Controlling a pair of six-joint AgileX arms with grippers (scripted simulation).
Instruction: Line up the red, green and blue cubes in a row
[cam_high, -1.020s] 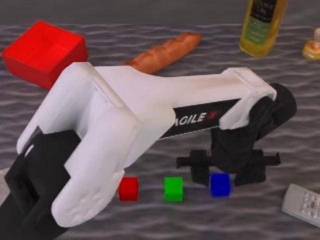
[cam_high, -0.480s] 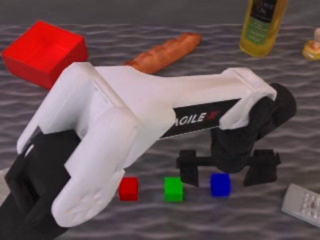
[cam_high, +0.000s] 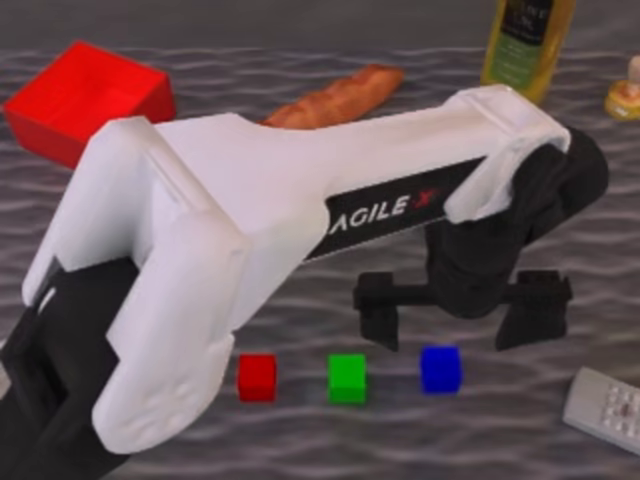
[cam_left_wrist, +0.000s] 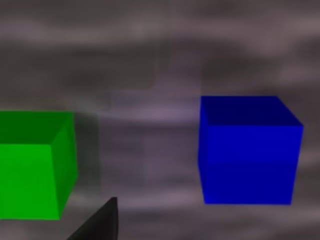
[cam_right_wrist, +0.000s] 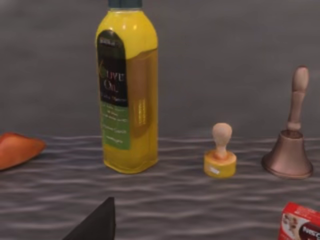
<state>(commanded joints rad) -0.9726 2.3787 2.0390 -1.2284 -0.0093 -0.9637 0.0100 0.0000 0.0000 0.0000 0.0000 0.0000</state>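
The red square box (cam_high: 85, 95) at the tabletop's (cam_high: 300, 430) far left shows a hollow inside with nothing visible in it, and the olive oil bottle (cam_high: 522, 45) stands at the far right, filled with yellow liquid. The left gripper (cam_high: 462, 325) has risen off the blue cube (cam_high: 440, 369) since a second ago, when it straddled it — its fingers (cam_high: 380, 318) now hang spread wide, above and behind the cube, touching nothing. Red cube (cam_high: 257, 377), green cube (cam_high: 347, 378) and blue cube sit in an evenly spaced row near the front edge — the right gripper's state cannot be told.

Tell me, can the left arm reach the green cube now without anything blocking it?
Probably yes. The left gripper hangs open just behind the blue cube, and the green cube sits apart from both the blue cube and the red cube, its top uncovered.
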